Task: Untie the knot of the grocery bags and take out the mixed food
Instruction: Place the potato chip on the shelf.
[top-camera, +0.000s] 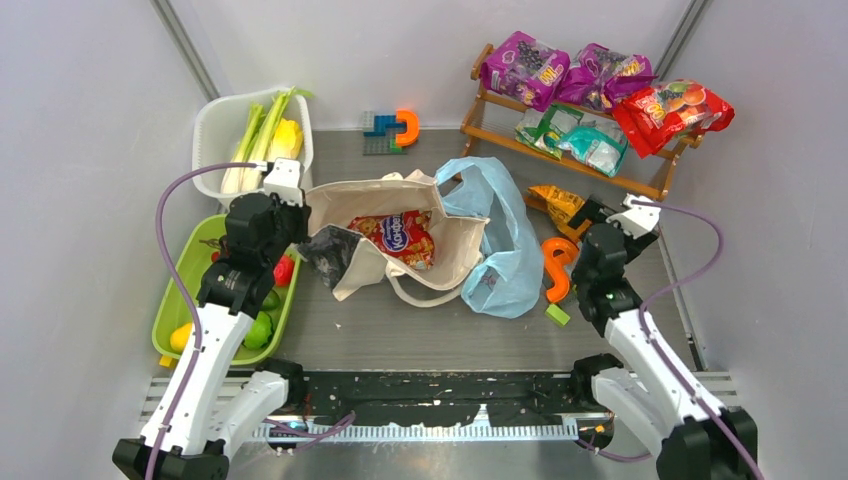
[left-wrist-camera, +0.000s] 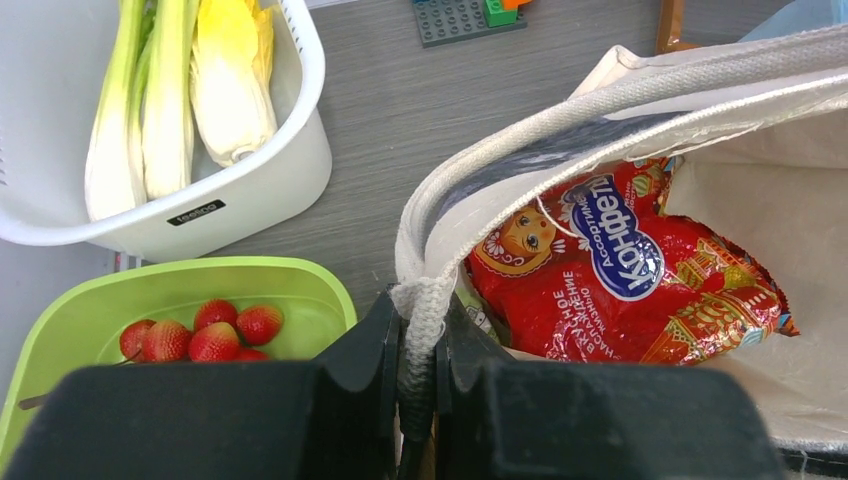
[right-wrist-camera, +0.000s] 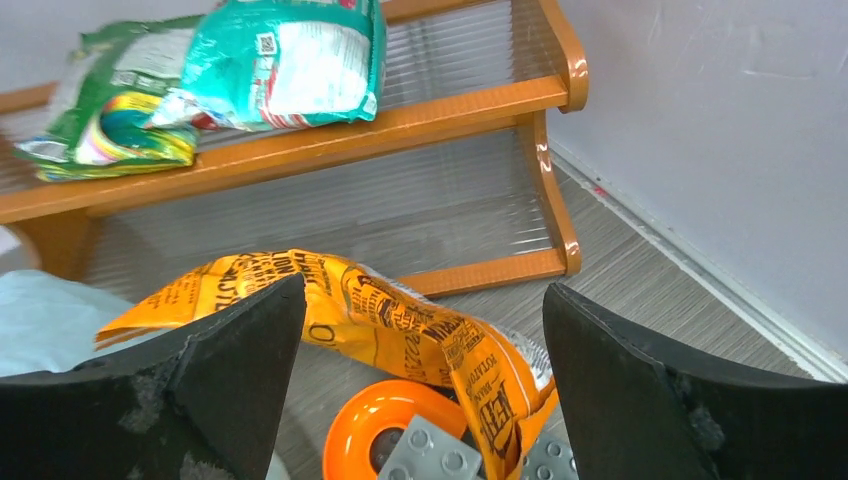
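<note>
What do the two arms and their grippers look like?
Both arms match: left arm and right arm have white links with black joints, each trailed by a looping purple cable. The left gripper and right gripper have blunt matte-black fingers, scuffed on the right.

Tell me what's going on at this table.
The left fingers are clamped on the woven handle of the canvas tote, and a red snack packet lies inside it. The right fingers stand wide open over an orange packet on the table beside the wooden rack. The light-blue bag lies slack beside the tote. Stalks sit in the white tub, strawberries in the green tray.
</note>
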